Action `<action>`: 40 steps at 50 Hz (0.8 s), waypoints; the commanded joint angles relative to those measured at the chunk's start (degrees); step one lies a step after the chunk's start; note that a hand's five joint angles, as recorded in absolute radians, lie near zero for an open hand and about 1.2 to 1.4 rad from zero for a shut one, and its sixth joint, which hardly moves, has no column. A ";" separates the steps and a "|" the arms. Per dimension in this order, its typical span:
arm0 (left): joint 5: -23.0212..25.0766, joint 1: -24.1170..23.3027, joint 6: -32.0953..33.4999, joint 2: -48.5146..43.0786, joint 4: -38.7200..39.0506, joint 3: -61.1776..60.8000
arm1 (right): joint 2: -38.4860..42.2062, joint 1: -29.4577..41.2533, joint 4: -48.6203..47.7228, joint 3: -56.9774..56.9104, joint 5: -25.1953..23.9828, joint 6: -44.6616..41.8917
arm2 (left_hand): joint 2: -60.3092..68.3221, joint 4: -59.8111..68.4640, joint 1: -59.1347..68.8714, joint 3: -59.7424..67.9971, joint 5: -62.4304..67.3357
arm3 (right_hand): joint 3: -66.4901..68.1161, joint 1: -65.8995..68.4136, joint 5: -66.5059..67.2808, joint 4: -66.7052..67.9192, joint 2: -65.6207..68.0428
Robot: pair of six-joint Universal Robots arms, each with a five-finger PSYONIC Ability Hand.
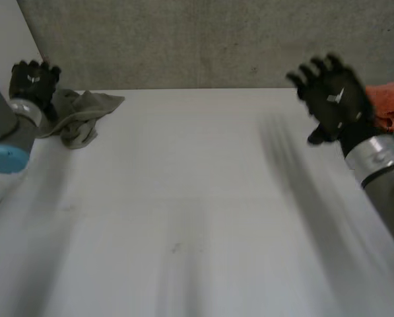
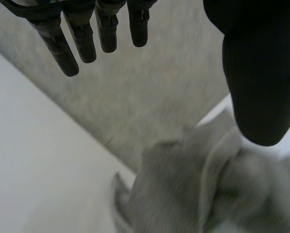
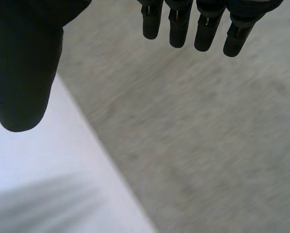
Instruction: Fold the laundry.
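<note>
Left hand [image 1: 33, 80]: upper left of frame; fingers straight, thumb apart, nothing held.
Grey-green cloth [image 1: 84, 112]: crumpled, upper left, at the table's far edge, just beside that hand.
White table [image 1: 197, 211]: centre of frame.
Right hand [image 1: 333, 99]: upper right; fingers spread wide, holding nothing.
Orange cloth [image 1: 389, 105]: right edge, partly behind that hand.

Head camera looks down from behind the arms across the worktop [image 1: 197, 198] to the wall [image 1: 203, 39], while each wrist camera peers close past its fingers [image 2: 57, 46] at that wall, the left also sharing the cloth [image 1: 81, 115].
</note>
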 commanded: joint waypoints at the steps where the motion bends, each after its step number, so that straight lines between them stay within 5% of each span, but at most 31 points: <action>1: 5.44 4.27 1.53 -13.64 15.08 6.94 | 3.07 -0.31 1.03 3.73 0.89 -0.15 | -0.99 -0.65 -0.25 -1.13 -1.65 | -2.04 -3.15 -2.84 -1.98 -2.20; 11: 8.79 5.94 3.11 -23.15 15.70 16.01 | 2.45 -1.01 1.03 8.65 0.89 -0.15 | 0.69 1.03 1.43 0.56 0.03 | -2.04 -3.15 -2.84 -1.98 -2.20; 21: 19.25 5.51 10.31 -25.70 16.05 18.12 | 2.63 -1.01 0.94 9.44 0.89 -0.24 | 4.55 4.89 5.29 4.41 3.89 | -2.04 -3.15 -2.84 -1.98 -2.20; 36: 20.49 5.77 14.01 -28.78 16.06 21.63 | 2.80 -1.01 1.12 9.53 0.80 -0.33 | 10.27 10.61 11.01 10.14 9.61 | -2.04 -3.15 -2.84 -1.98 -2.20; 40: 20.66 6.12 14.01 -30.01 15.97 23.57 | 2.89 -0.92 1.12 9.53 0.80 -0.33 | 31.77 32.11 32.51 31.64 31.11 | -2.04 -3.15 -2.84 -1.98 -2.20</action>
